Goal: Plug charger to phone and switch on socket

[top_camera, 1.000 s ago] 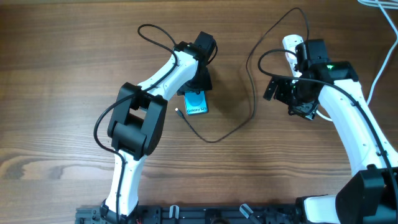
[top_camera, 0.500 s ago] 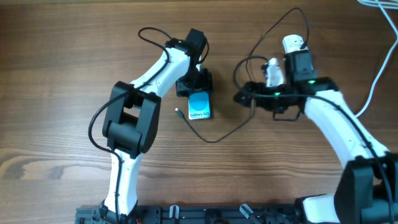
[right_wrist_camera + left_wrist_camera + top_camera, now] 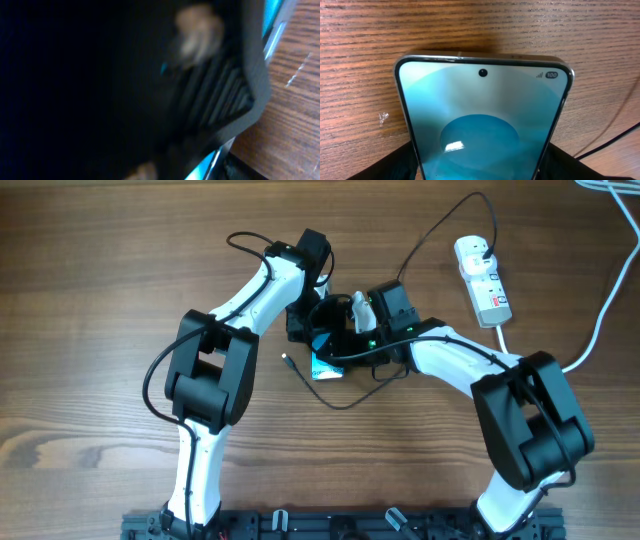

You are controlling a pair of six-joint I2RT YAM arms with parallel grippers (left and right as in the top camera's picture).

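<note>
The phone lies on the wood table at centre, teal screen up. It fills the left wrist view. My left gripper is shut on its sides, with dark fingers flanking it. My right gripper hangs over the phone right beside the left gripper; its jaws are hidden. The right wrist view is dark and blurred, with only a teal sliver of the phone. The charger cable lies loose, its tip on the table just left of the phone. The white socket lies at the back right.
The black cable loops from the socket's plug across the back of the table and shows in the left wrist view. A thick white cord runs off the right edge. The two arms crowd together over the phone.
My right arm has swung left from the socket to over the phone, leaving the socket uncovered. The left gripper and the phone have shifted slightly.
</note>
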